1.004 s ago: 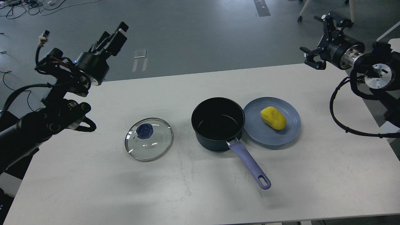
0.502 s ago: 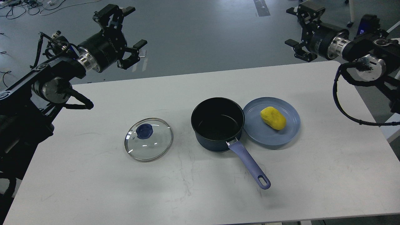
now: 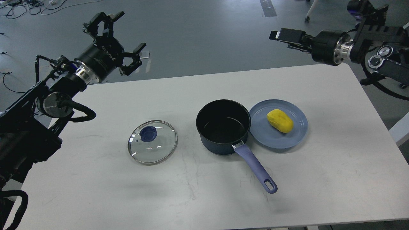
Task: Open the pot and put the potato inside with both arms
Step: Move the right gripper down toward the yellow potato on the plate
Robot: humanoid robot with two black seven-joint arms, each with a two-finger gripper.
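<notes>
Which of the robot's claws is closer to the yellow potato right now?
The right claw. It hovers above the table's far edge, up beyond the potato on its plate. The left claw hangs open far off to the left, past the pot and lid.

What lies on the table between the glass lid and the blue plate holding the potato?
In the head view, the open black pot stands between the glass lid and the blue plate, its rim overlapping the plate's left edge.

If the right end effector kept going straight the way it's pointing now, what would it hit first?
Probably nothing: the right end effector points leftward, above and beyond the table's far edge, with only bare floor along that line. Depth is uncertain.
</notes>
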